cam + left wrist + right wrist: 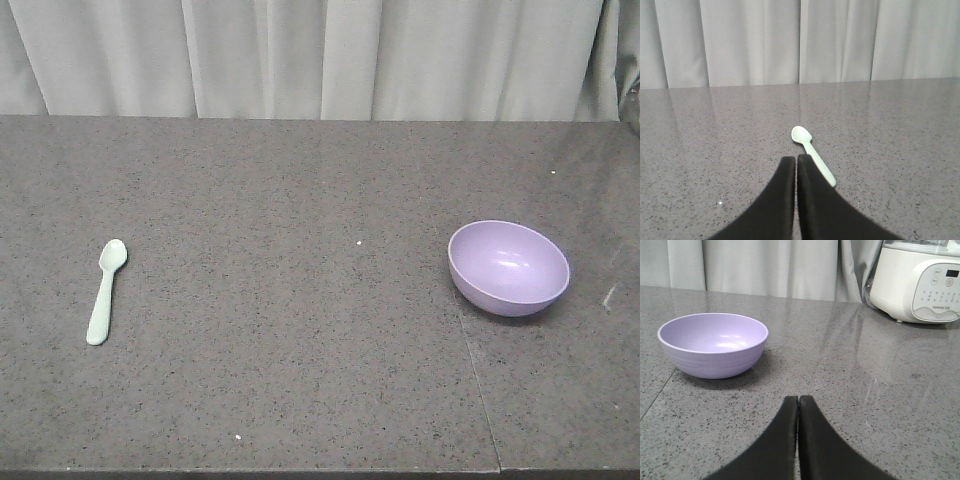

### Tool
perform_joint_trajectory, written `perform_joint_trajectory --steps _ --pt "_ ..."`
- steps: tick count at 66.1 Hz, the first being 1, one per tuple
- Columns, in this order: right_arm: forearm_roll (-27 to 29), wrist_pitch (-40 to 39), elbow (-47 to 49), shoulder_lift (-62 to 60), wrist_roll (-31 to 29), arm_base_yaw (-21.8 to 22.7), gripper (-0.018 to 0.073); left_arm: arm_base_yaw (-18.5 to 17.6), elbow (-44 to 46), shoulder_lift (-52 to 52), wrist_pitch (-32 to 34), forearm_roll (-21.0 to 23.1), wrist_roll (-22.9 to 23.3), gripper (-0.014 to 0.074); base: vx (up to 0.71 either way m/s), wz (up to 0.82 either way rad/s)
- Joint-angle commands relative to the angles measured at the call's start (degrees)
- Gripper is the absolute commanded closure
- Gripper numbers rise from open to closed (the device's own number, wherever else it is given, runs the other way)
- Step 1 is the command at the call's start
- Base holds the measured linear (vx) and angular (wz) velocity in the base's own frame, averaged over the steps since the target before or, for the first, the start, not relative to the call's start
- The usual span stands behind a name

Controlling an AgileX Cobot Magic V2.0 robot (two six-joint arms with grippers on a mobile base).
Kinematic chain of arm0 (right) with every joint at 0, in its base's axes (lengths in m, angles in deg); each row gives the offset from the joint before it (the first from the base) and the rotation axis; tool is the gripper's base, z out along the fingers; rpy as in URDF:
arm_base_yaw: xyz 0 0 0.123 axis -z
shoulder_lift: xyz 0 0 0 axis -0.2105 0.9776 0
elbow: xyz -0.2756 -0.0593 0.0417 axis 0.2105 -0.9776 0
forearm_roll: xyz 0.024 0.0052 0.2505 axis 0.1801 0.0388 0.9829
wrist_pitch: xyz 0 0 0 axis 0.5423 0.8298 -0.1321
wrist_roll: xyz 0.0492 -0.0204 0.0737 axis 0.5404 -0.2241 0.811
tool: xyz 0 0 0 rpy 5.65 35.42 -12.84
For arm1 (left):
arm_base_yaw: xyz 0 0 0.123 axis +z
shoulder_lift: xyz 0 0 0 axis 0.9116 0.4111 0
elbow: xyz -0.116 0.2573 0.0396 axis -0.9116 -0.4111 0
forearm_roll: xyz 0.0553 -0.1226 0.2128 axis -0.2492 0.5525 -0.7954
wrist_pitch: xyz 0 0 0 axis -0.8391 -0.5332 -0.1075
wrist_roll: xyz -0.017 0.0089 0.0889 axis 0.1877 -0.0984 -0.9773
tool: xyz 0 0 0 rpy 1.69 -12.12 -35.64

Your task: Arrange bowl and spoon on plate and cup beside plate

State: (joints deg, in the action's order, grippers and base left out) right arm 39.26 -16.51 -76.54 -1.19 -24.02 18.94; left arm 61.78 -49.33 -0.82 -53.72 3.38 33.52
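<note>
Task looks unstarted, nothing arranged yet.

Left of the grey table (pixel 300 180): spoon (pixel 106 292) lies flat and alone, scoop end pointing toward the curtain (pixel 300 55). Left gripper (pixel 797 161) has jaws pressed together and holds nothing. It sits low over the table, and in its wrist view the spoon handle lies just beside its tips. There is no contact.

Right of the table: bowl (pixel 508 268) is upright, nothing in it, well apart from the spoon. Right gripper (pixel 798 401) also has jaws pressed together and nothing held. The bowl is ahead of it and off to the left in its view, clearly apart. A white appliance (pixel 917 282) stands at the far right back.

No plate or cup shows in any view.

Judgement: all steps remain, meaning bowl onto plate, spoon onto plate, cup beside plate. The plate and cup have to turn up first.
</note>
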Motion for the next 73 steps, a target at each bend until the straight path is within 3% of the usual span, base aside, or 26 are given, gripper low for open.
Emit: perform_joint_trajectory --steps 1,17,21,32,36,47,54,64,68,73 --pt "-0.2 -4.4 -1.0 -0.7 -0.4 0.2 0.0565 0.0 -1.7 -1.0 4.1 0.0 0.5 0.0602 0.0 0.0" --pt "1.3 -5.9 -1.0 -0.7 0.8 0.2 0.0565 0.0 -1.6 -1.0 4.4 0.1 0.6 0.0602 0.0 0.0" --pt "6.5 -8.9 -1.0 -0.7 4.6 0.2 0.0565 0.0 -1.3 -1.0 4.5 0.3 1.0 0.0602 0.0 0.0" --pt "27.4 -15.6 -1.0 -0.7 17.6 0.2 0.0565 0.0 -1.3 -1.0 7.9 4.6 4.8 0.0602 0.0 0.0" --pt "32.9 -16.8 -1.0 -0.7 17.6 0.2 0.0565 0.0 -1.3 -1.0 9.7 4.7 5.1 0.0602 0.0 0.0" --pt "39.5 -18.8 -1.0 -0.7 17.3 0.2 0.0565 0.0 -1.3 -1.0 16.5 4.8 7.0 0.0602 0.0 0.0" --pt "40.7 -19.2 -0.8 -0.7 17.5 0.2 0.0565 0.0 -1.3 -1.0 20.5 5.2 14.5 0.0602 0.0 0.0" --pt "40.2 -19.1 3.9 -0.7 17.2 0.2 0.0565 0.0 -1.1 -1.0 31.9 7.6 32.0 0.0602 0.0 0.0" --pt "38.1 -19.1 8.2 -0.6 16.8 0.2 0.0565 0.0 -1.1 -1.0 37.1 7.5 36.7 0.0602 0.0 0.0" --pt "31.6 -18.9 14.2 0.8 15.6 0.2 0.0565 0.0 -1.1 -1.0 43.1 7.3 42.2 0.0602 0.0 0.0"
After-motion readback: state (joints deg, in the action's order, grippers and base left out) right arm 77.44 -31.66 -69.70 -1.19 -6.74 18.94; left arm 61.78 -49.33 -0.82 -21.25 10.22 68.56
